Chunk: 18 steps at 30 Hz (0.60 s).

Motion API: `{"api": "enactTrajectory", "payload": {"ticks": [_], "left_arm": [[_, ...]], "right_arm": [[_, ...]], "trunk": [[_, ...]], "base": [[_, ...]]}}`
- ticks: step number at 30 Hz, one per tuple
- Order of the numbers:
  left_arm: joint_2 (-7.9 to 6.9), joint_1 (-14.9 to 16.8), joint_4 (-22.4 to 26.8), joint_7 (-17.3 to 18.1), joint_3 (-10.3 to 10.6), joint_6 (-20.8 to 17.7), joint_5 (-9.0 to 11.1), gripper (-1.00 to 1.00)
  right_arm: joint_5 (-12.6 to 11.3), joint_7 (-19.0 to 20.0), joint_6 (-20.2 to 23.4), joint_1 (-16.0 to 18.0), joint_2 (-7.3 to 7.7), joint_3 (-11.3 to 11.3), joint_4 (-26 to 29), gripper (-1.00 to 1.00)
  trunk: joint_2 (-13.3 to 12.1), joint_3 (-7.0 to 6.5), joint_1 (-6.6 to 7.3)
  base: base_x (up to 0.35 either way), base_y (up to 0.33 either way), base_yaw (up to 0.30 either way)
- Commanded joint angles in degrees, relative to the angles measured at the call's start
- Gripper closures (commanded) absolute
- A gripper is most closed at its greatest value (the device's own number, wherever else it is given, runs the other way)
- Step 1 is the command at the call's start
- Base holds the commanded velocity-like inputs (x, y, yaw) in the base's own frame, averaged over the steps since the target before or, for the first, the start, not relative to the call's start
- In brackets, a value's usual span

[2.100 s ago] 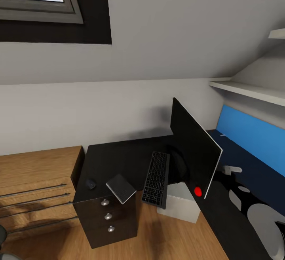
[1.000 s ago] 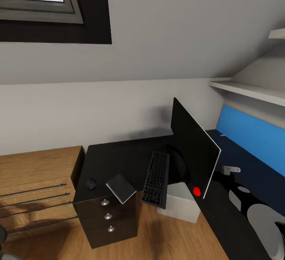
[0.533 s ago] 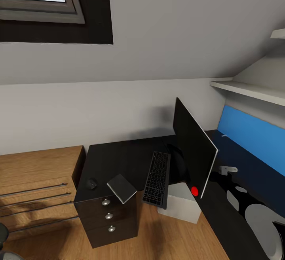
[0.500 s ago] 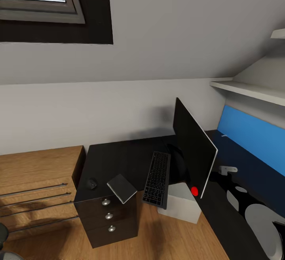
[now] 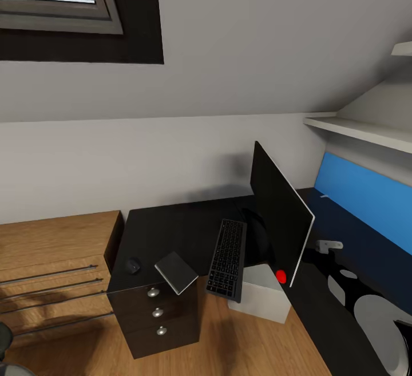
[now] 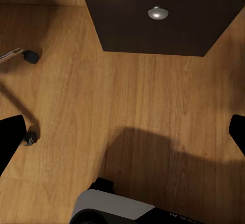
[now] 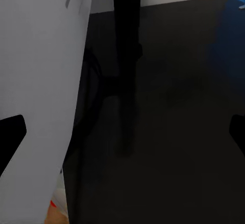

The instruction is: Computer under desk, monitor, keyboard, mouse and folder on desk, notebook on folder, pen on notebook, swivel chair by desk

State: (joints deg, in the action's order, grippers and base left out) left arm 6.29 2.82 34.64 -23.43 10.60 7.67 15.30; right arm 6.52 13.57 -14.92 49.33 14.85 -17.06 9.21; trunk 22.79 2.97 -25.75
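The black monitor (image 5: 279, 224) stands tilted on the black desk (image 5: 171, 233). The keyboard (image 5: 227, 258) lies in front of it and overhangs the front edge. The mouse (image 5: 133, 265) sits at the left corner. The grey notebook (image 5: 176, 272) juts over the edge above the drawers. The computer (image 5: 260, 295) stands on the floor under the desk. A slim white thing, perhaps the pen (image 5: 324, 196), lies by the blue back panel. The folder is out of view. My right gripper (image 7: 122, 137) is open behind the monitor's pale back (image 7: 35, 81). My left gripper (image 6: 122, 137) is open above the floor.
A light-wood dresser (image 5: 51, 261) adjoins the desk on the left. The swivel chair's castors (image 6: 30, 56) and a drawer knob (image 6: 158, 13) appear in the left wrist view. My right arm (image 5: 375, 316) lies over the desk's right wing. A shelf (image 5: 360, 131) hangs above.
The monitor's screen has swung slightly leftward, and my right arm behind it has shifted with it. The head view itself has moved a little.
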Motion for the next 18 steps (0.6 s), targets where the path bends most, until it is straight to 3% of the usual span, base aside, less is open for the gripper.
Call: {"api": "enactTrajectory", "payload": {"ticks": [1,18], "left_arm": [[-0.05,0.1,0.0,-0.4,0.4,0.3,0.6,-1.0],[-0.05,0.1,0.0,-0.4,0.4,0.3,0.6,-1.0]], "right_arm": [[0.6,0.2,-0.2,0.1,0.0,-0.5,-0.1,-1.0],[0.6,0.2,-0.3,0.1,0.13,-0.5,-0.1,-1.0]], "trunk": [[0.1,0.13,-0.04],[0.1,0.13,-0.04]], "base": [[0.0,0.0,0.0],[0.0,0.0,0.0]]}}
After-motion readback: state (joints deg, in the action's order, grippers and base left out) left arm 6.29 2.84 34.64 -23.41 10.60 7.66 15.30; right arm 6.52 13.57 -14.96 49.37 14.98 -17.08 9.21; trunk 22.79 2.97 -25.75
